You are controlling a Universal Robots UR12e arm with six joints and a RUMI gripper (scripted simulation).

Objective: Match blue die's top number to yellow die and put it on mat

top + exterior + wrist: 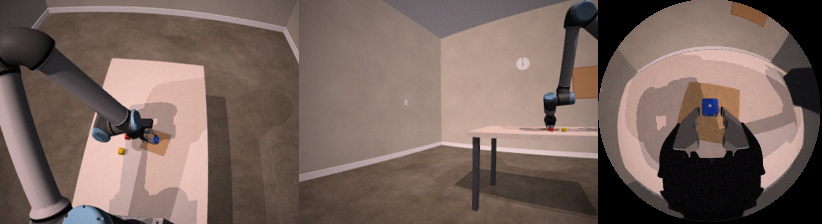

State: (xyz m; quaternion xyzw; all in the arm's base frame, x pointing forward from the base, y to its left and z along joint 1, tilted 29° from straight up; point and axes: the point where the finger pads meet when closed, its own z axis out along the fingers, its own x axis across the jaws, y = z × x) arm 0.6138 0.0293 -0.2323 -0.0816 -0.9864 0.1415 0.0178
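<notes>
On the mat (164, 148) (691, 100), mid-frame | blue die (156, 140) (550, 127) (710, 107) between your parted fingers (149, 136) (549, 127), apparently ungripped | likely regrasp step: close them evenly

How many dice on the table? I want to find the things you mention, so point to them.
3: a blue die (156, 140) (549, 127) (710, 107) on the tan square mat (163, 149) (693, 100), a red die (127, 137) (550, 129) off it, partly hidden from above by the arm, and a yellow die (121, 151) (564, 129) off it.

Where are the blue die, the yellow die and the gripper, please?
Blue die (156, 140) (710, 107): top and wrist views, its visible middle.
Yellow die (121, 151) (564, 129): top and exterior views, its visible middle.
Gripper (709, 107): wrist view, midway between fingertips.
</notes>
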